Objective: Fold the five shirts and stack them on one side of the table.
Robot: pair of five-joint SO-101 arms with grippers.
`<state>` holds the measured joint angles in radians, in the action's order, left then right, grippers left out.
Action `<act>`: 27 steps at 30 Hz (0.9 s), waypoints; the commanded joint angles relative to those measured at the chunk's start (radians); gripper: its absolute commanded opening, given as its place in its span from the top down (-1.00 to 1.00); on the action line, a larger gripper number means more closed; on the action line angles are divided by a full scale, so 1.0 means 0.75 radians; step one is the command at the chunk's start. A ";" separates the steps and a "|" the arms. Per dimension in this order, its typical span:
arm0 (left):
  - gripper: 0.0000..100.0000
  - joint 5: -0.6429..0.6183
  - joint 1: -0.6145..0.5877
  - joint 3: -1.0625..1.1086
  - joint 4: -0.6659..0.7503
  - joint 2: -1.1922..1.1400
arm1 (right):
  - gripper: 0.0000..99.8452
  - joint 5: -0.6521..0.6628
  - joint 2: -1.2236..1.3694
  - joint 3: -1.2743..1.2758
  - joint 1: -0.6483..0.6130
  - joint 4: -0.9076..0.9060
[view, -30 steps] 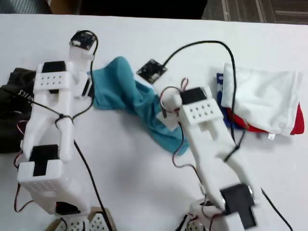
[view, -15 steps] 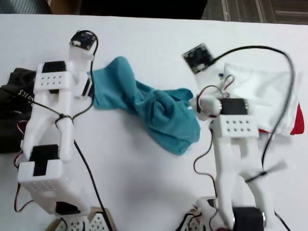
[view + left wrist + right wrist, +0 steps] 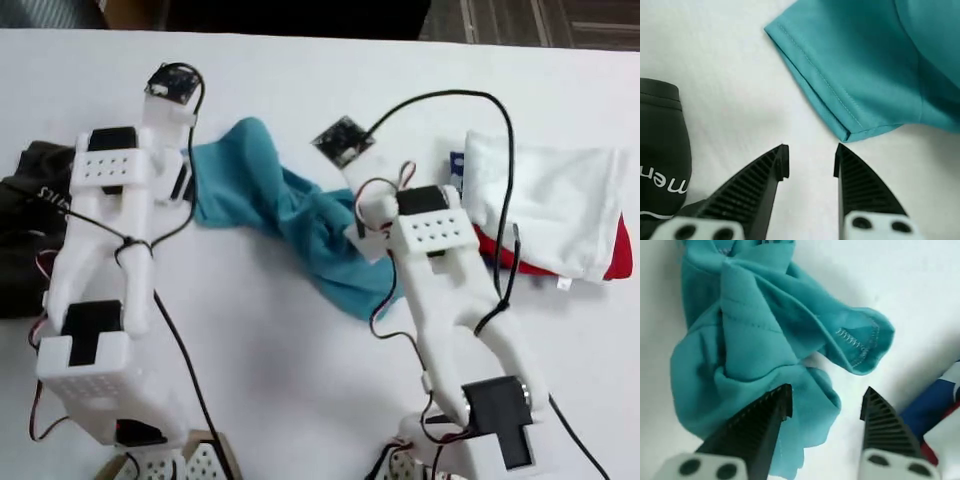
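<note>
In the high view, the teal shirt [image 3: 270,205] lies crumpled mid-table, stretched between the left arm [image 3: 100,230] and the right arm [image 3: 440,290], whose wrist covers its near end. A black shirt [image 3: 25,240] sits bunched at the table's [image 3: 300,380] left edge, partly under the left arm. By the right edge a white shirt [image 3: 555,205] tops a red shirt [image 3: 622,255] and a blue one [image 3: 456,180]. A black cable [image 3: 470,100] loops above that stack.

In the left wrist view, the left gripper [image 3: 811,155] has its jaws moderately apart with nothing between them. It is over bare table, the teal sleeve hem [image 3: 840,107] just past the tips and the black shirt [image 3: 660,145] alongside.

In the right wrist view, the right gripper [image 3: 826,392] gapes wide and grips nothing. One finger overlaps the teal folds [image 3: 750,355]; the other is near blue cloth [image 3: 932,410].
</note>
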<state>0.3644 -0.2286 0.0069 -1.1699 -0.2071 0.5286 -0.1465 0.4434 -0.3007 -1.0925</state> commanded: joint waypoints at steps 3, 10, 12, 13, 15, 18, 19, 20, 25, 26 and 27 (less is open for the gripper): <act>0.65 -0.002 -0.004 -0.007 0.020 0.092 | 0.55 0.012 -0.026 -0.039 -0.054 -0.044; 0.65 -0.002 -0.008 -0.007 0.020 0.092 | 0.55 0.008 -0.005 -0.006 -0.116 -0.075; 0.65 -0.002 -0.008 -0.007 0.020 0.092 | 0.55 0.012 -0.048 -0.008 -0.169 -0.124; 0.65 -0.002 -0.008 -0.007 0.020 0.092 | 0.55 0.012 -0.077 -0.004 -0.187 -0.138; 0.65 -0.002 -0.008 -0.007 0.020 0.092 | 0.55 0.014 -0.109 -0.004 -0.208 -0.144; 0.65 -0.002 -0.006 -0.007 0.020 0.092 | 0.55 0.014 -0.116 0.000 -0.208 -0.140; 0.65 -0.002 -0.006 -0.007 0.020 0.092 | 0.55 0.014 -0.116 0.002 -0.210 -0.146; 0.65 -0.002 -0.006 -0.007 0.020 0.092 | 0.55 0.012 -0.124 0.002 -0.214 -0.152; 0.65 -0.002 -0.008 -0.007 0.020 0.092 | 0.55 0.012 -0.191 -0.027 -0.232 -0.236; 0.65 -0.002 -0.008 -0.007 0.020 0.092 | 0.55 0.014 -0.197 -0.027 -0.238 -0.240; 0.65 -0.002 -0.008 -0.007 0.020 0.092 | 0.55 0.014 -0.204 -0.023 -0.251 -0.240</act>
<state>0.3644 -0.2286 0.0069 -1.1699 -0.2071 0.5286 -0.2417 0.4511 -0.4664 -1.2597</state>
